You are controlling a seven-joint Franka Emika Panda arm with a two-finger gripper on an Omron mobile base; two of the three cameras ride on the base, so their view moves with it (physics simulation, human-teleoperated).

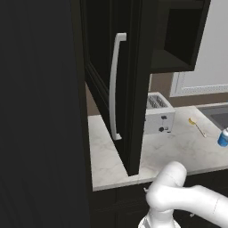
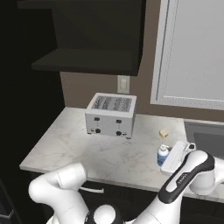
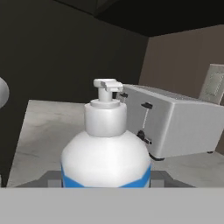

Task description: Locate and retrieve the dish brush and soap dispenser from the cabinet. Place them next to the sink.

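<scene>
**Both items out of cabinet, soap bottle at the gripper**

Open cabinet (image 1: 129, 89) door standing over the marble counter (image 2: 78, 144); sink (image 2: 210, 140) at the right. Soap dispenser (image 2: 162, 155) upright on the counter near the sink – long axis vertical, nozzle pointing toward the gripper. Gripper (image 2: 178, 156) partly open, fingers apparently either side of the bottle; grip or release, cannot tell. Dish brush (image 1: 196, 125) lying flat beside the sink, head away from the counter's front edge, handle toward it. Probably shifting the bottle left, then letting go and retreating right.
</scene>
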